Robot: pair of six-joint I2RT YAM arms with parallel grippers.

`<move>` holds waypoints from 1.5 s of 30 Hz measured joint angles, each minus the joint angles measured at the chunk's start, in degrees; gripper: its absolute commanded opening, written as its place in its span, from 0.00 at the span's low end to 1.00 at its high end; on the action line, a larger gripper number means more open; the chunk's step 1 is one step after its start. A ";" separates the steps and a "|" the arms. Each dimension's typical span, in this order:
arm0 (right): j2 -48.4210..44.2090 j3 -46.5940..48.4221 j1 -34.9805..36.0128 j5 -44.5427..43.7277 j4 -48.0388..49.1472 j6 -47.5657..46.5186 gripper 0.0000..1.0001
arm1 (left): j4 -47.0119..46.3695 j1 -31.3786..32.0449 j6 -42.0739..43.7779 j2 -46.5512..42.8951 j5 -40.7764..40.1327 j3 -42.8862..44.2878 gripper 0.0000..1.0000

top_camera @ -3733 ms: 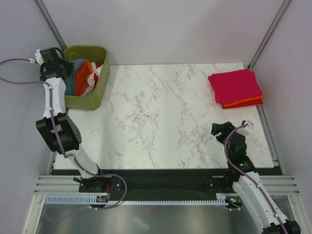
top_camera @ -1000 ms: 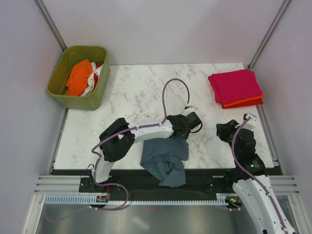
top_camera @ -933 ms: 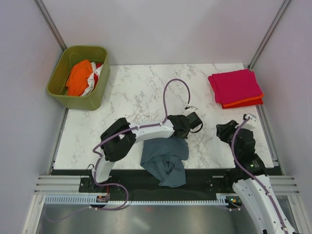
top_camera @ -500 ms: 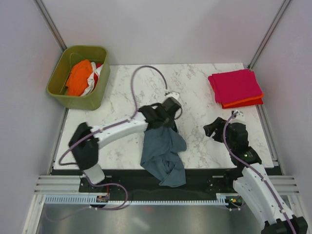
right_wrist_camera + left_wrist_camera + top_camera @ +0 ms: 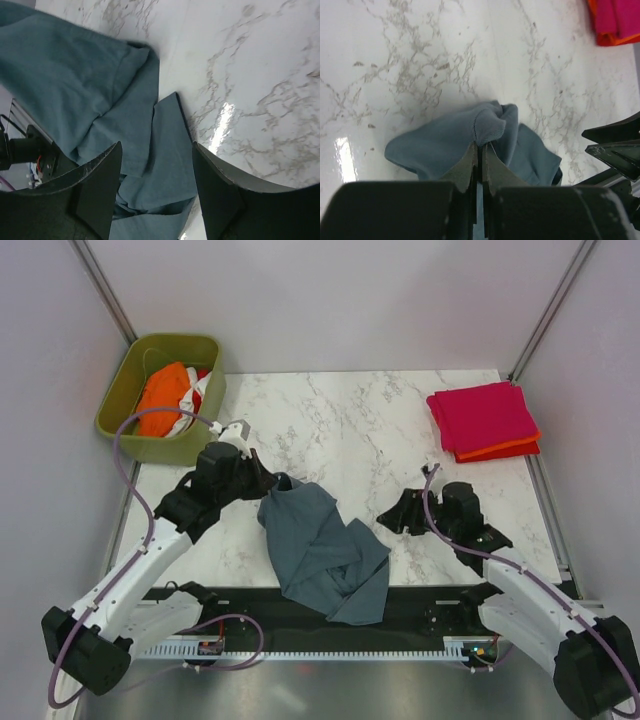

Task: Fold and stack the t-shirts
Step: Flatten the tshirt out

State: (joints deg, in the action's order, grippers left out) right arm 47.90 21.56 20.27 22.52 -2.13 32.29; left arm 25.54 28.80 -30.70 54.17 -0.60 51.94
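Slate blue-grey t-shirt (image 5: 320, 555), unfolded, at the near middle of the marble table (image 5: 330, 430).
Plain soft cloth, creased and bunched. The long axis runs diagonally from a pinched far-left corner to the near-right end, which overhangs the table's near edge. Left gripper (image 5: 272, 480): fingers pressed together on that corner fold. Right gripper (image 5: 388, 521): jaws apart, near the shirt's right edge, gripping nothing.
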 measured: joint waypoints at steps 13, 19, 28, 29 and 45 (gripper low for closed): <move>10.14 3.50 13.33 -9.64 -5.27 -2.32 0.65 | 0.90 -0.61 -2.91 -3.04 0.20 -4.59 0.02; 21.70 9.79 14.86 -13.44 -5.92 -5.20 0.58 | 0.83 -0.72 -3.15 -3.82 0.11 -5.73 0.02; 34.84 18.82 16.00 -13.70 -6.05 -10.01 0.54 | 0.92 -0.74 -3.61 -7.63 0.07 -9.05 0.02; 35.85 19.34 16.26 -13.62 -6.03 -10.23 0.52 | 0.96 -0.76 -3.69 -8.04 0.07 -9.33 0.02; 41.18 22.58 17.75 -14.40 -7.87 -11.54 0.00 | -0.46 -0.83 -5.44 -9.16 -1.60 -13.90 0.02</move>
State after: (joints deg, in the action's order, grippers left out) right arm 89.08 44.14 38.02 8.12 -10.00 20.75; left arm 25.08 27.97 -36.14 45.01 -2.20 38.04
